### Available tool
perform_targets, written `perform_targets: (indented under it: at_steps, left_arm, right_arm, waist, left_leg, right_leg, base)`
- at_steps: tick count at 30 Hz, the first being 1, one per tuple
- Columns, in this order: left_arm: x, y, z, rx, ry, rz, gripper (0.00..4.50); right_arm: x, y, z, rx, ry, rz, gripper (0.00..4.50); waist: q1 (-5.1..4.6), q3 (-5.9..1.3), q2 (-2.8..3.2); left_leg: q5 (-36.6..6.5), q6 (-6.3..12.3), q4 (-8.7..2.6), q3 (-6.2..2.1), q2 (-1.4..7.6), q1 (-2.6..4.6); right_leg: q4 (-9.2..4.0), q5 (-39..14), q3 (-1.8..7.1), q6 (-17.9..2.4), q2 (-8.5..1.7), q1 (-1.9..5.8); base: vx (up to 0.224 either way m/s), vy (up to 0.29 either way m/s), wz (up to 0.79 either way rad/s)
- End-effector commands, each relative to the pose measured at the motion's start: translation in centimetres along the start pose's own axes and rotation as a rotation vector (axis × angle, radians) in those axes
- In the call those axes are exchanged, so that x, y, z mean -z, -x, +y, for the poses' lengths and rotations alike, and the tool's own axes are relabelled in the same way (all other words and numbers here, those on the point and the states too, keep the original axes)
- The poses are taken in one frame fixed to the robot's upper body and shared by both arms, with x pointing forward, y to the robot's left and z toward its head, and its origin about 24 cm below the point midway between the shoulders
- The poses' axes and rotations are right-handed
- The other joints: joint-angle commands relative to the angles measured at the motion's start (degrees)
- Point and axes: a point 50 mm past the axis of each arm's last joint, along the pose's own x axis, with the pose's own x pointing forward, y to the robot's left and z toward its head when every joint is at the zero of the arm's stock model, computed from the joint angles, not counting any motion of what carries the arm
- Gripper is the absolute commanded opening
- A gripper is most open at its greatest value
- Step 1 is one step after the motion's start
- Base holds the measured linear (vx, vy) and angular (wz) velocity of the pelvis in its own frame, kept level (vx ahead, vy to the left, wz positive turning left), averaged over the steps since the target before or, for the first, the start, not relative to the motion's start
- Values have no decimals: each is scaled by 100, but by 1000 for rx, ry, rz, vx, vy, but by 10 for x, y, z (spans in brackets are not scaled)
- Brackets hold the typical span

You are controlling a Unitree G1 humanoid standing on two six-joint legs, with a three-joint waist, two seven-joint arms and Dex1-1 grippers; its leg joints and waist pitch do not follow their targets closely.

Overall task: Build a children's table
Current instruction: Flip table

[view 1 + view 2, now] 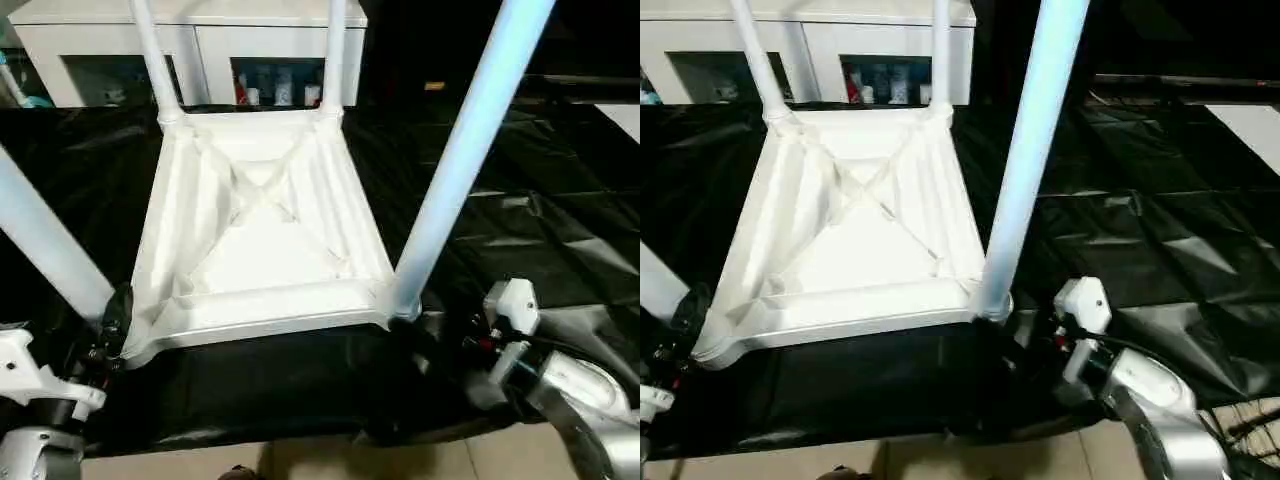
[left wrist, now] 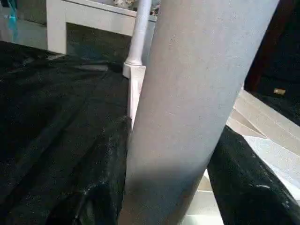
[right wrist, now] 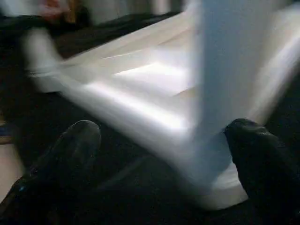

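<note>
Table [image 1: 262, 215] inverted, four legs fitted. Left claw [image 2: 164, 187] clenched on near-left leg [image 2: 197, 93]. Right claw [image 3: 161, 154] released, straddling near-right leg [image 3: 225, 79] base.

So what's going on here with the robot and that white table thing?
The robot is assembling a children's table. The tabletop lies upside down on a black sheet, with all four legs standing in its corner sockets. The left gripper is closed around the near-left leg; the right gripper sits open at the base of the near-right leg.
</note>
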Motion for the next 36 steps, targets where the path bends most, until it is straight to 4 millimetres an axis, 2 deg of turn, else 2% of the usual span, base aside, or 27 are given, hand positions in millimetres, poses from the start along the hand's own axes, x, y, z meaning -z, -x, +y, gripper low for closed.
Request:
perform_targets:
  at_steps: [1,2,4,5,6,7,10,13,15,16,18,19,20,23,24,26,29,30,34,36]
  left_arm:
    - [7,-4,-7,26,65,29,232]
    - [7,-4,-8,33,69,31,226]
    - [9,-4,-11,61,87,36,222]
    - [9,-5,-14,82,102,29,222]
    - [9,-6,-18,114,111,26,220]
    - [9,-6,-19,116,110,26,220]
    - [13,-8,-19,116,50,50,220]
    - [16,-13,-15,87,-17,64,220]
    - [15,-16,-14,90,-32,56,285]
    - [13,-18,-16,111,-16,46,284]
    - [11,-21,-20,154,1,37,293]
    - [10,-22,-21,166,0,36,293]
    - [10,-22,-21,166,0,36,309]
    - [11,-23,-21,156,-35,54,330]
    - [13,-25,-21,137,-58,61,340]
    - [12,-26,-21,135,-51,55,340]
    - [11,-30,-22,128,-37,46,340]
    - [11,-30,-22,125,-33,43,312]
    - [10,-29,-19,59,-10,2,284]
    - [11,-26,-23,43,13,-17,259]
  right_arm:
    - [3,-7,11,-66,-39,-4,450]
    - [4,-8,11,-70,-43,-4,450]
    - [6,-9,15,-87,-59,-7,450]
    - [6,-8,16,-99,-77,-14,450]
    - [5,-8,17,-97,-81,-19,450]
    - [5,-8,16,-95,-80,-19,450]
    - [1,-6,10,-31,-50,-24,450]
    - [-6,-12,-1,34,-15,-70,450]
    - [-11,-19,-1,30,-14,-99,450]
    - [-13,-25,2,4,-10,-105,450]
    - [-13,-31,8,-34,-11,-99,450]
    - [-13,-34,9,-43,-11,-97,450]
    - [-13,-34,9,-43,-11,-97,450]
    - [-11,-36,12,-48,-18,-98,450]
    - [-11,-38,12,-48,-20,-99,450]
    - [-11,-39,11,-41,-18,-101,450]
    - [-11,-40,9,-20,-9,-105,450]
    - [-11,-40,8,-11,-3,-105,450]
    - [-9,-38,3,47,9,-102,450]
    - [-5,-36,0,92,14,-92,450]
  waist:
    - [-7,-206,34]
    - [-19,-188,14]
    - [-12,-171,36]
    - [-12,-167,23]
    - [-4,-167,48]
    - [-7,-165,49]
    - [-3,-179,65]
    - [11,-184,55]
    - [13,-181,63]
    - [6,-187,43]
    - [19,-193,73]
    - [14,-196,44]
    - [14,-196,44]
    - [4,-221,40]
    - [-15,-244,42]
    - [-26,-247,38]
    - [-46,-272,51]
    - [-47,-271,47]
    - [-46,-276,98]
    - [-56,-292,83]
  left_leg:
    - [-2021,175,-504,-108,143,21]
    - [-2104,162,-514,-112,145,19]
    - [-2231,124,-520,-115,147,48]
    - [-2251,122,-521,-118,143,48]
    - [-2257,104,-526,-125,147,49]
    - [-2248,85,-533,-130,150,42]
    - [-2166,69,-528,-127,150,48]
    - [-2112,65,-520,-113,140,57]
    - [-2109,51,-525,-116,134,56]
    - [-2114,38,-527,-117,136,58]
    - [-2060,9,-531,-125,142,58]
    - [-2010,11,-535,-126,146,35]
    - [-2010,11,-535,-126,146,35]
    - [-1862,25,-527,-120,149,22]
    - [-1719,53,-512,-114,148,17]
    - [-1662,70,-504,-112,144,14]
    - [-1462,133,-473,-94,133,23]
    - [-1451,145,-473,-91,133,21]
    - [-1659,70,-484,-92,143,32]
    - [-1670,38,-478,-91,143,28]
  right_leg:
    - [-377,-1415,157,-790,-153,151]
    - [-399,-1670,153,-756,-163,138]
    - [-436,-2058,166,-684,-178,104]
    - [-447,-2151,170,-659,-180,105]
    - [-452,-2236,175,-624,-188,100]
    - [-458,-2241,172,-594,-184,100]
    - [-448,-2049,175,-589,-175,94]
    - [-443,-2011,172,-586,-178,87]
    - [-438,-2078,171,-568,-180,80]
    - [-439,-2113,168,-556,-179,86]
    - [-424,-2030,172,-584,-182,88]
    - [-409,-1915,169,-593,-178,101]
    - [-409,-1915,169,-593,-178,101]
    - [-367,-1566,170,-656,-176,121]
    - [-346,-1304,169,-706,-172,137]
    - [-339,-1211,166,-722,-170,143]
    - [-310,-919,158,-870,-168,153]
    - [-310,-916,159,-881,-169,156]
    - [-332,-1152,156,-902,-177,160]
    - [-338,-1168,158,-895,-178,171]
  base:
    - [0,0,0]
    - [0,0,0]
    - [0,0,0]
    - [0,0,0]
    - [0,0,0]
    - [0,0,0]
    - [0,0,0]
    - [0,0,0]
    - [0,0,0]
    - [0,0,0]
    - [0,0,0]
    - [0,0,0]
    - [0,0,0]
    - [0,0,0]
    - [0,0,0]
    - [0,0,0]
    - [0,0,0]
    - [0,0,0]
    - [0,0,0]
    - [0,0,0]
